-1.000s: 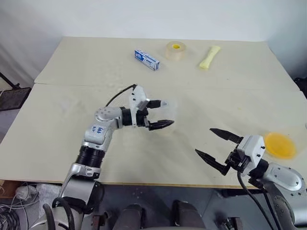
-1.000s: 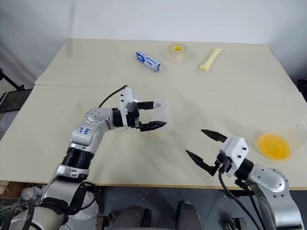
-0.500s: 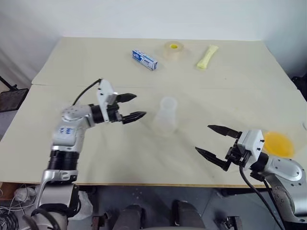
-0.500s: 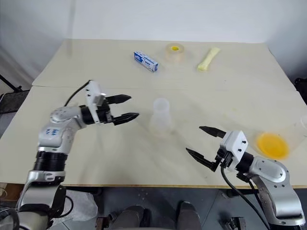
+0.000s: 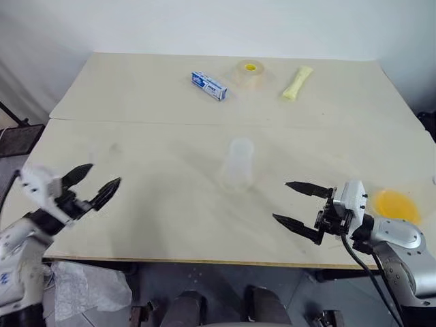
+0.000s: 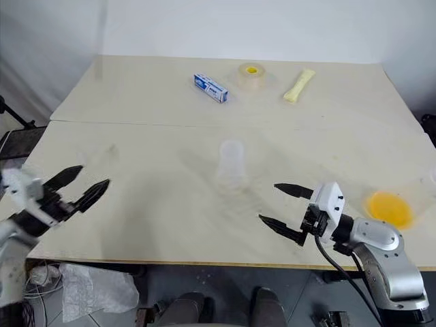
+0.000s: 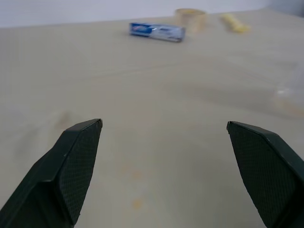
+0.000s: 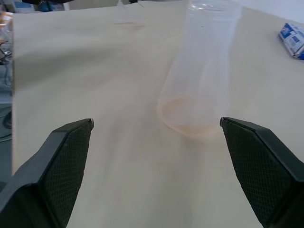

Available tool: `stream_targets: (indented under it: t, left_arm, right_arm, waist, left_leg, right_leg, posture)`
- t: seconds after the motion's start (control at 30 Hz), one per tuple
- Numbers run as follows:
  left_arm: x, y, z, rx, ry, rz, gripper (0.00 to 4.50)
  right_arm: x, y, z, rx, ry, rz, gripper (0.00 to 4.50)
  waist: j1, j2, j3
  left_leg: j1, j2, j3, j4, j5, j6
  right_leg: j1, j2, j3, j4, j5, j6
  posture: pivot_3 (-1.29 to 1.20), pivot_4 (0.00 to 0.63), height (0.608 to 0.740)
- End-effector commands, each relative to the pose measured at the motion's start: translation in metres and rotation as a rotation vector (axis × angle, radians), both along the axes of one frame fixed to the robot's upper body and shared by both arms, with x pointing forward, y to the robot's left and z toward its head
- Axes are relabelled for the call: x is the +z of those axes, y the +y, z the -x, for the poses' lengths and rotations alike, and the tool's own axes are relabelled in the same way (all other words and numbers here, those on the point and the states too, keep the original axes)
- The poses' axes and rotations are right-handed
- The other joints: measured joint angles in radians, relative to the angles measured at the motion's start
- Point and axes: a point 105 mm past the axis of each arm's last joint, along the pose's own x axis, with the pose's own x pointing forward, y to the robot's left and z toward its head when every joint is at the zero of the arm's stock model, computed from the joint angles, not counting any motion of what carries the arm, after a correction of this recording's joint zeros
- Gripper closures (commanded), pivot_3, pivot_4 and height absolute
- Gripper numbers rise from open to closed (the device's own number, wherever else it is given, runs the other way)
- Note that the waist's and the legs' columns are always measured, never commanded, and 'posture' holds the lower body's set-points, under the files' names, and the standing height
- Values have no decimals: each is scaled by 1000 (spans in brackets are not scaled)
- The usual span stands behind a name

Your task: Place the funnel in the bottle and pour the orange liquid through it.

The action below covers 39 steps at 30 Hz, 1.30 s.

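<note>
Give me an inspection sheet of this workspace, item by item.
Surface: pale wooden table, faint stains.
Job's things: frosted white plastic bottle upright mid-table; orange liquid in a clear vessel at the right edge; funnel not made out.
Clutter: blue-and-white small box, tape roll with yellow centre, pale yellow packet, all along the far side.
Grippers: left gripper at the table's left edge, jaws open, empty; right gripper near the bottle, jaws open, empty.
Cables: black cable on the right arm.
Surroundings: white wall.

Bottle (image 5: 239,163) stands mid-table (image 5: 157,204); orange liquid (image 5: 396,206) at its four o'clock, box (image 5: 208,84), tape roll (image 5: 249,72) and packet (image 5: 298,81) around twelve.
</note>
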Motion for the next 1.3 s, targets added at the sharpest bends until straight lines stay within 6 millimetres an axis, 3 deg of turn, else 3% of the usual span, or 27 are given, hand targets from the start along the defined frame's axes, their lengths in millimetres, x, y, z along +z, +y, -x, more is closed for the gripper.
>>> stream_targets:
  t: [0.03, 0.1, 0.2, 0.7, 0.87, 1.0, 1.13, 1.3]
  left_arm:
    - [12, 16, 16, 71, -59, -14, 28]
    - [7, 26, 19, 114, -47, -17, 28]
    - [6, 37, 8, 187, -60, -26, 28]
    - [4, 43, -86, 205, -84, -42, 28]
    - [3, 46, -100, 215, -74, -41, 28]
    - [-9, 36, -112, 187, -8, -17, 28]
    - [-13, 37, -117, 202, 34, 41, 946]
    - [-8, 38, -118, 190, 46, 52, 2515]
  right_arm:
    - [14, 5, 7, 71, -32, -7, 0]
    - [16, 5, 6, 86, -41, 0, 0]
    - [19, 6, 2, 80, -56, 2, 0]
    - [17, -1, 3, 33, -71, 31, 0]
    - [18, -5, 6, 7, -78, 41, 0]
    - [18, -8, 10, -14, -80, 52, 0]
    - [18, -9, 12, -23, -83, 53, 0]
    - [19, -12, 11, -29, -88, 57, 0]
  waist:
    - [-2, 0, 0]
    - [-3, 0, 0]
    - [-2, 0, 0]
    - [-5, 0, 0]
    - [-4, 0, 0]
    - [-3, 0, 0]
    - [-3, 0, 0]
    - [-3, 0, 0]
  left_leg:
    - [0, 0, 0, 0, 0, 0]
    - [0, 1, 0, 0, 0, 0]
    - [0, 1, 0, 0, -1, -1]
    - [0, 0, 3, -1, -1, 0]
    - [0, 0, 4, -1, -1, 0]
    - [0, 0, 4, -1, -1, 0]
    - [0, 0, 4, 0, -1, 0]
    - [0, 0, 4, 0, -1, 0]
  right_leg:
    - [0, 0, 0, -2, 0, 0]
    - [0, 0, 0, -2, 0, 0]
    - [0, 0, 0, -2, 0, -1]
    - [-3, 2, -9, 7, -1, -1]
    - [-4, 2, -9, 8, 0, -1]
    - [-4, 2, -9, 8, 0, -1]
    - [-4, 2, -9, 9, 0, 0]
    - [-4, 2, -9, 9, 0, -1]
  posture:
    - [0, 150, 740]
    - [0, 150, 740]
    - [0, 150, 740]
    - [0, 150, 740]
    - [0, 150, 740]
    - [0, 150, 740]
    - [0, 150, 740]
    - [0, 150, 740]
